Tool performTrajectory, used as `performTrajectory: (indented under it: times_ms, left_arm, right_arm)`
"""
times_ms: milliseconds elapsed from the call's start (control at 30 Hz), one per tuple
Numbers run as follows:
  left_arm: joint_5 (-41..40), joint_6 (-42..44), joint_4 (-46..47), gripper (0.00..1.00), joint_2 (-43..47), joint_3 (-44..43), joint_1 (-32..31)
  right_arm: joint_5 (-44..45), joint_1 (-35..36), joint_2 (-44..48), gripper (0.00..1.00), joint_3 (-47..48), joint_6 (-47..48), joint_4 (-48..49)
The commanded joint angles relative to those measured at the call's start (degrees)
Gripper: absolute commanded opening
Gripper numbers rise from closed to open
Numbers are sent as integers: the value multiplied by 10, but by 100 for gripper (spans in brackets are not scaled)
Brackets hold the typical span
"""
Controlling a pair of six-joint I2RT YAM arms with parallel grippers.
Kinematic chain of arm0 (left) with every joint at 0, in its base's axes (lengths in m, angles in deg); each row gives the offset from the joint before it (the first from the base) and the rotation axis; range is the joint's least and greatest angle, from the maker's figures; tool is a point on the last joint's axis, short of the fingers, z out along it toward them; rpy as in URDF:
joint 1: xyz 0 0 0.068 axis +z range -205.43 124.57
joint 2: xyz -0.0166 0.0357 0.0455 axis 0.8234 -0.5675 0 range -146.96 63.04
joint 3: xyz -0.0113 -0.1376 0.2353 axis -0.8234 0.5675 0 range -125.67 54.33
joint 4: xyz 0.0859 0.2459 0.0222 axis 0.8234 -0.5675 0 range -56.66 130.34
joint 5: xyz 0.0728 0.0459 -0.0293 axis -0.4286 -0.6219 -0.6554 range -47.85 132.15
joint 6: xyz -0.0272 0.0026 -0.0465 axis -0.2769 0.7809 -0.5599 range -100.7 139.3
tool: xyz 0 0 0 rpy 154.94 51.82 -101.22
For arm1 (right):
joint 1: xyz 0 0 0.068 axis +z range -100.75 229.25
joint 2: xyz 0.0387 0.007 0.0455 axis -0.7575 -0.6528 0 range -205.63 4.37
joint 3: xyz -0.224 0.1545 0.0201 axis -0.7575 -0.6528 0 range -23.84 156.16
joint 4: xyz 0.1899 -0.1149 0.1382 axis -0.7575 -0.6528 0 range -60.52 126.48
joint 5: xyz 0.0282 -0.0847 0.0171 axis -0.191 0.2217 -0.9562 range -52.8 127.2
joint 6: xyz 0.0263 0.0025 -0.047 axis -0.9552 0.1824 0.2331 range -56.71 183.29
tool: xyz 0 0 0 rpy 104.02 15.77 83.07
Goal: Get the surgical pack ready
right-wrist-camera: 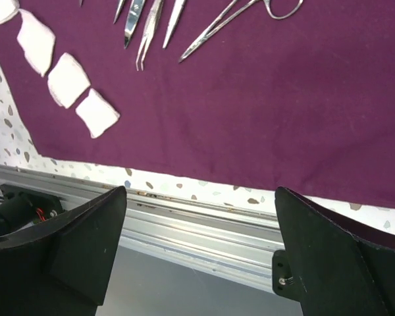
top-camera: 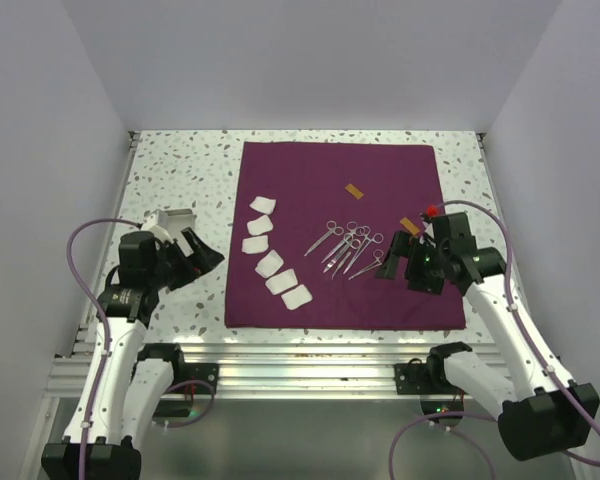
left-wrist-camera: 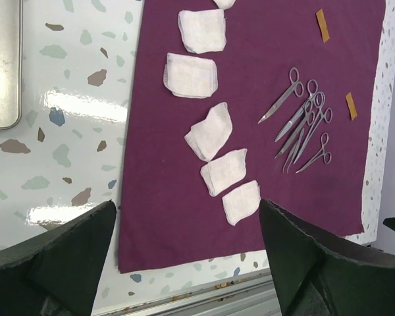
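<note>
Scissors (left-wrist-camera: 278,105) — flat on maroon cloth (left-wrist-camera: 158,210)

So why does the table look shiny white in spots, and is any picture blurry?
Left wrist view: light bounces off the speckled table in white glare patches, while the cloth looks matte and sharp. Right wrist view: the right gripper is dark against the lit scene, and the steel instruments glint but look crisp. Top external view: even light, only soft shadows, some glare on the metal rail.

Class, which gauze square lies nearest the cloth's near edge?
The gauze square at the row's lower right end in the top view; the other five lie farther up the cloth.
</note>
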Motion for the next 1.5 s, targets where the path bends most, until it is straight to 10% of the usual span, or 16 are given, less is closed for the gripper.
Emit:
performTrajectory:
  times_ms: [0,567,1467]
  left_arm:
    - [11,29,-6,93,-3,-33,-10]
    - [-43,88,-142,86,-71,-145,-31]
    - [-61,114,-150,83,-137,-175,-78]
  right_arm:
    - [36,-3,-10,99,0,-29,18]
    - [114,10,-254,59,104,-243,15]
    - [246,131,-476,42,232,-396,-28]
